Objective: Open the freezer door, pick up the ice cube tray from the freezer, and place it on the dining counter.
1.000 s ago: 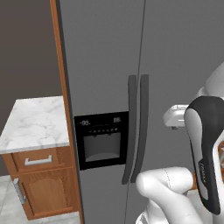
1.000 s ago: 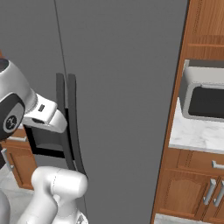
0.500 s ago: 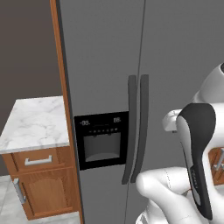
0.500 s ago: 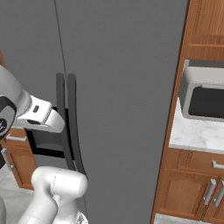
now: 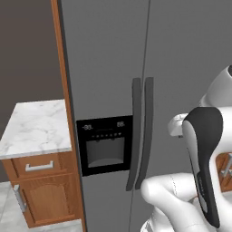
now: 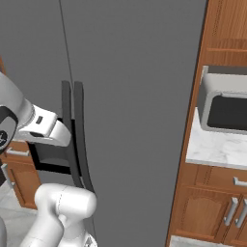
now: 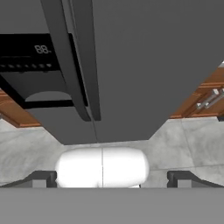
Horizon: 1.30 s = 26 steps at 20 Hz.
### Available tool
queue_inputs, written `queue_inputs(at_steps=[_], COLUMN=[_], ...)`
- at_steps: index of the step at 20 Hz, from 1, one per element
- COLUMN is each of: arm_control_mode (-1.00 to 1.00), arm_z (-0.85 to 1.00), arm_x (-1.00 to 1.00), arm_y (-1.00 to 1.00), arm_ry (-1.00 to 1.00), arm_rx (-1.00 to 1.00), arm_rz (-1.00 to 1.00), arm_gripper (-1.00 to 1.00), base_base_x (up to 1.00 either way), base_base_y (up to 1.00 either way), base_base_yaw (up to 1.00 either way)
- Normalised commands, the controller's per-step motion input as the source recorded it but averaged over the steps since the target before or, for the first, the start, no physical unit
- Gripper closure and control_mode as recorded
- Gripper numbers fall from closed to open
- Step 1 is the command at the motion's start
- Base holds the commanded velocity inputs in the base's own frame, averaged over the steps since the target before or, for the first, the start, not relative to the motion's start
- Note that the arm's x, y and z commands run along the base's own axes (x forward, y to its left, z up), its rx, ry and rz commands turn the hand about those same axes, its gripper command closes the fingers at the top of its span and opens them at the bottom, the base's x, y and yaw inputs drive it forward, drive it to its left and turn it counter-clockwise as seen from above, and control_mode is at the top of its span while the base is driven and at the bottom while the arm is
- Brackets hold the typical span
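Beside the fridge, a microwave point(image 6: 226, 108) appears from the right base

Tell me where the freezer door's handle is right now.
The freezer door handle is the left of two dark curved bars at the fridge's centre seam, just right of the black dispenser panel; the freezer door is shut.

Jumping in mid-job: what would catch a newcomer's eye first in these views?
The tall grey fridge dominates, both doors shut, with the black dispenser panel on the freezer door and two long dark handles meeting at the middle seam. The robot's open pincer points at the lower ends of those handles. A small marble-topped cabinet stands left of the fridge.
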Motion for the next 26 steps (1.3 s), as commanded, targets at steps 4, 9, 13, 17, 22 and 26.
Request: queue_inputs(at_steps=[4,9,13,17,22,26], arm_control_mode=[1.0,1.0,1.0,1.0,1.0,1.0], arm_z=[0.0,0.0,0.0,0.0,0.0,0.0], arm_x=[0.0,0.0,0.0,0.0,0.0,0.0], arm_y=[0.0,0.0,0.0,0.0,0.0,0.0], arm_ry=[0.0,0.0,0.0,0.0,0.0,0.0], arm_rx=[0.0,0.0,0.0,0.0,0.0,0.0], arm_rz=[0.0,0.0,0.0,0.0,0.0,0.0], arm_gripper=[-1.0,-1.0,-1.0,-1.0,-1.0,-1.0], base_base_x=[0.0,-0.02,0.05,0.23,0.38,0.48], base_base_y=[-0.56,-0.65,-0.41,-0.09,0.0,-0.01], base_base_yaw=[0.0,-0.04,-0.01,0.0,0.0,0.0])
